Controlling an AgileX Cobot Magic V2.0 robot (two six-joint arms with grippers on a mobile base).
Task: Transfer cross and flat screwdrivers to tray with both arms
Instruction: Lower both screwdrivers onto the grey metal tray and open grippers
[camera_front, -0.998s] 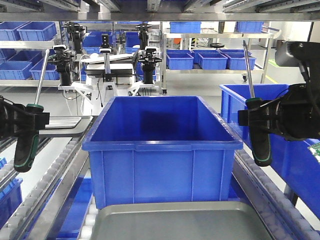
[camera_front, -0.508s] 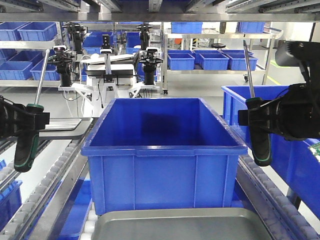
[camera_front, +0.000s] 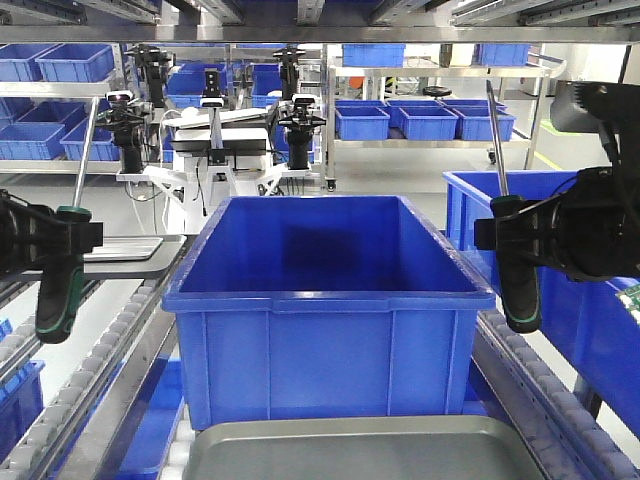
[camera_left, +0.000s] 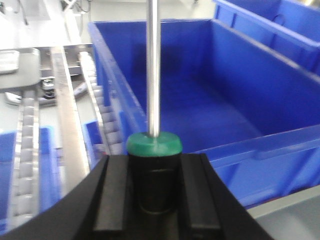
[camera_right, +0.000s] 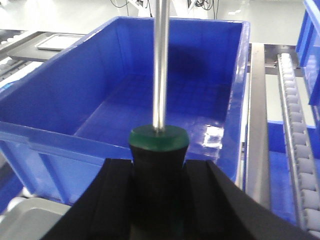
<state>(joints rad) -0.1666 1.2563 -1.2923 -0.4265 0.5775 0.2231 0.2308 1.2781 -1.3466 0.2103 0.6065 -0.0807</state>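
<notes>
The left gripper (camera_front: 62, 238) is clamping the left screwdriver (camera_front: 57, 295) by its black handle. Its fingers (camera_left: 117, 192) are pressing both sides just below the green collar, and the shaft is pointing up. The right gripper (camera_front: 512, 235) is gripping the right screwdriver (camera_front: 522, 295) likewise, fingers (camera_right: 116, 197) closed on the handle. The two tools are hanging on either side of the blue bin (camera_front: 330, 330). The grey tray (camera_front: 360, 450) is lying in front of the bin, well apart from both.

The gripper (camera_left: 154, 172) clamps a screwdriver (camera_left: 153, 144) by its black handle, just below the green collar, shaft pointing up. A deep blue bin (camera_left: 240, 100) sits beyond on the right. Rollers (camera_left: 27, 165) run along the left.
</notes>
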